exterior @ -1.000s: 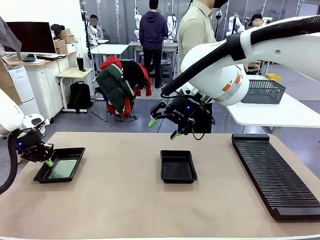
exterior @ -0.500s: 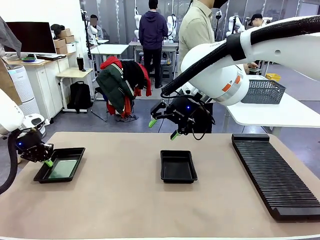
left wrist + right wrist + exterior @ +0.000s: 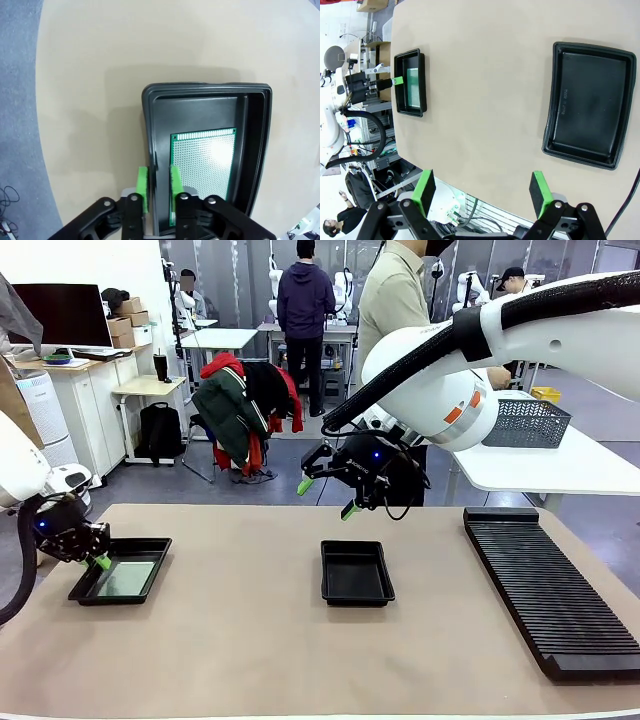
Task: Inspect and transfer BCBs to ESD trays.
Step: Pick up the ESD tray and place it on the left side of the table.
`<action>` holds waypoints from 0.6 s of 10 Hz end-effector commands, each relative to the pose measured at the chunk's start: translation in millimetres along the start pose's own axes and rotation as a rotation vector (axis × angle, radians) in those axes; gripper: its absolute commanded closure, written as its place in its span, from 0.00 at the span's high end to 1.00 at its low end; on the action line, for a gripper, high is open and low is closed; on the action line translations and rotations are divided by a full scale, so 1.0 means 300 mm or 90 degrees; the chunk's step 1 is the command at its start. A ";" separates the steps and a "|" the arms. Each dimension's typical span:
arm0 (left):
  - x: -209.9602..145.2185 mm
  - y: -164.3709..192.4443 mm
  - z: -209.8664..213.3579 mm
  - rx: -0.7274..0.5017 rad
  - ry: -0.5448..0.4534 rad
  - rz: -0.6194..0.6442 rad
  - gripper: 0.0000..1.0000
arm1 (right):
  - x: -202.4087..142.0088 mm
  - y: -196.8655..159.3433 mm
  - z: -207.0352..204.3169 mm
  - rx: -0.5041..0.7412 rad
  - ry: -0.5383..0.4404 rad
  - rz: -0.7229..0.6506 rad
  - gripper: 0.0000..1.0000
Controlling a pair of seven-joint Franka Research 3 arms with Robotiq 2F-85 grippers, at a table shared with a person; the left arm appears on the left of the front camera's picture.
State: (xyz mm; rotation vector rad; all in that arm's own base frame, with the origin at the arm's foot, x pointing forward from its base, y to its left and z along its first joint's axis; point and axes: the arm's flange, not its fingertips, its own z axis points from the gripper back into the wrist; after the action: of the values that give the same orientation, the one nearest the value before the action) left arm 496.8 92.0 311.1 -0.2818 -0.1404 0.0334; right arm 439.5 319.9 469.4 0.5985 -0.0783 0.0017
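One black plastic tray (image 3: 257, 150) holds a green perforated board (image 3: 202, 170); left claw (image 3: 159, 172) narrowly straddles its rim (grip unclear); right claw (image 3: 482, 181) gapes.

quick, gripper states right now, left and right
left gripper: narrow gap, astride the tray wall; grip cannot be told
right gripper: open, empty
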 end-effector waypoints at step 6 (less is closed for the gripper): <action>-0.061 -0.175 0.181 0.113 0.025 -0.017 0.89 | 0.008 0.006 -0.006 -0.012 -0.005 -0.008 1.00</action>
State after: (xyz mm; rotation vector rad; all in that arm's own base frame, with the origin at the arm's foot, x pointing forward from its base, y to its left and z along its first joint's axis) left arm 479.6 65.8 363.7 -0.1397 -0.1362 0.0290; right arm 439.5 320.0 469.3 0.5985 -0.0782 0.0016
